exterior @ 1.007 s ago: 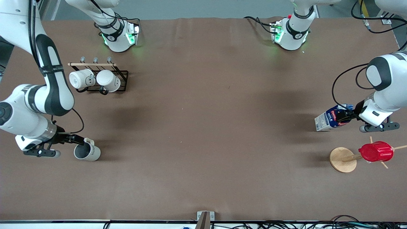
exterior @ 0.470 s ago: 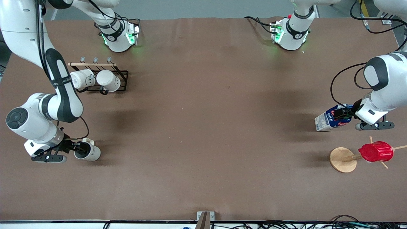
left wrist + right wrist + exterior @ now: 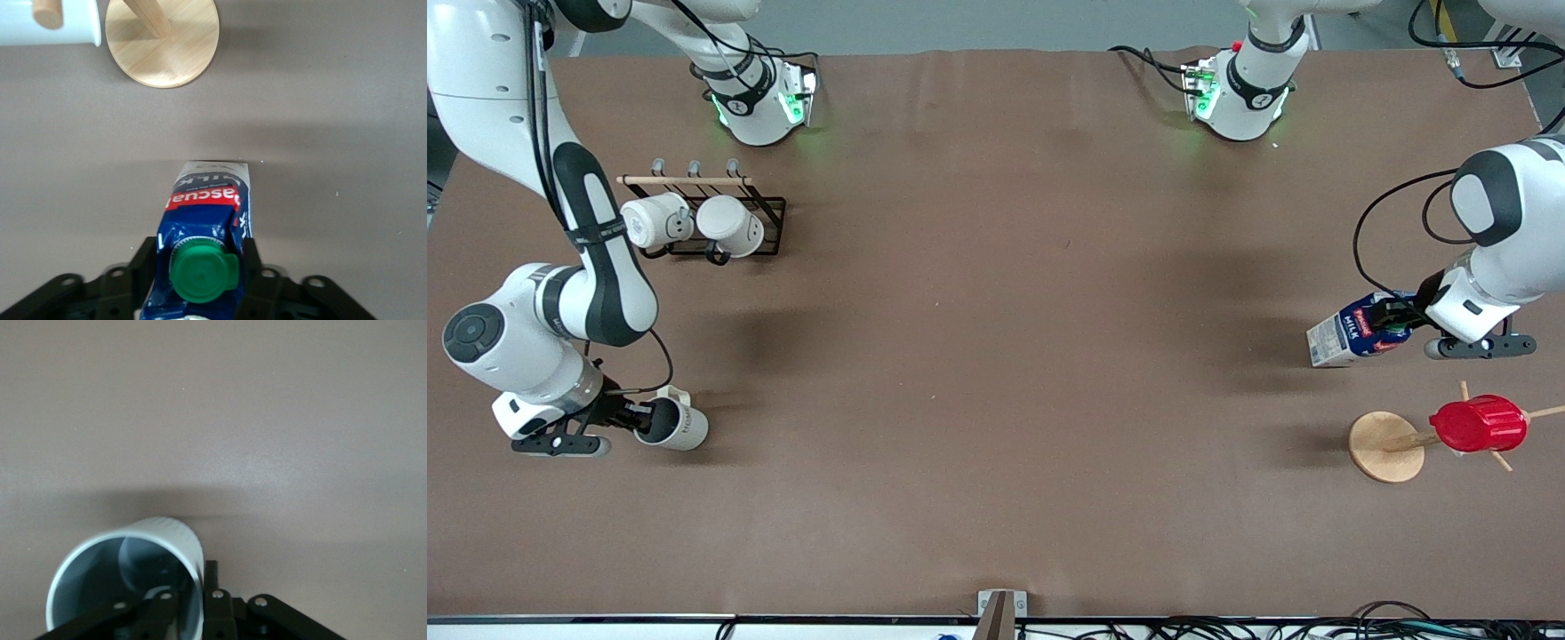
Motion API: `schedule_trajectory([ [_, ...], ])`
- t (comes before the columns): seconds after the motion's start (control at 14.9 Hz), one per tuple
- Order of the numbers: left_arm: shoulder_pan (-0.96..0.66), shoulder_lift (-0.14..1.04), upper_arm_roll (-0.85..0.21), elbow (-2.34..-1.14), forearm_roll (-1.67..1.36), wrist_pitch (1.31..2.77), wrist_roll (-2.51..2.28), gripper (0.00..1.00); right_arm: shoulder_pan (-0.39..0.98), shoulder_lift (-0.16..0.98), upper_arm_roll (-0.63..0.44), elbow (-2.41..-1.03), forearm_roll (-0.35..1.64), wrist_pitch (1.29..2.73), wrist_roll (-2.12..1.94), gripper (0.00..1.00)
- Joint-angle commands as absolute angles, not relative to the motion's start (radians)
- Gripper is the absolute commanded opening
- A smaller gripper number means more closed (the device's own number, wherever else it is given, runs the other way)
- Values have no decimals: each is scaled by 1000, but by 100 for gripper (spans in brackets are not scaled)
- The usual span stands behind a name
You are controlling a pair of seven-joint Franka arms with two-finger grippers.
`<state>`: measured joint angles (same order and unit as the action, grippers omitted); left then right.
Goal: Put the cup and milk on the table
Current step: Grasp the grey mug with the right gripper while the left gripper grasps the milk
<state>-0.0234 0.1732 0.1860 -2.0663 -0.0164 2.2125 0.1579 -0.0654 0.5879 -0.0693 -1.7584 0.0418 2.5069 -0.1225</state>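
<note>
The cup [image 3: 674, 425], cream-white with a grey inside, stands upright on the brown table [image 3: 996, 356] at the right arm's end. My right gripper [image 3: 637, 415] is shut on its rim. In the right wrist view one finger is inside the cup [image 3: 127, 580] and one outside, gripper [image 3: 190, 603]. The blue and white milk [image 3: 1352, 333] stands upright at the left arm's end. My left gripper [image 3: 1394, 320] is shut on its top. In the left wrist view the fingers flank the milk [image 3: 207, 200] beside the green cap [image 3: 200, 272], gripper [image 3: 199, 267]. Both bases touch the table.
A black wire rack [image 3: 769, 222] with two white mugs [image 3: 694, 222] with dark marks stands farther from the front camera than the cup. A round wooden stand [image 3: 1385, 446] holding a red ribbed cup [image 3: 1478, 424] stands nearer than the milk; its base also shows in the left wrist view [image 3: 162, 40].
The right arm's elbow has swung in toward the table and the cup has not moved. The milk and the left gripper have hardly moved.
</note>
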Motion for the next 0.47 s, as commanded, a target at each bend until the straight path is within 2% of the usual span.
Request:
schedule_trajectory([
  [0.0,-25,130,187,-2079,2,2175,153,5,-55,568,-61,-1747,63,2415,-65,0],
  [0.13,-25,112,187,-2071,2,2149,160,6,3,497,-60,-1749,63,2292,50,0],
  [0.4,-28,84,163,-1994,3,2059,205,3,153,445,-58,-1752,63,2203,187,1],
])
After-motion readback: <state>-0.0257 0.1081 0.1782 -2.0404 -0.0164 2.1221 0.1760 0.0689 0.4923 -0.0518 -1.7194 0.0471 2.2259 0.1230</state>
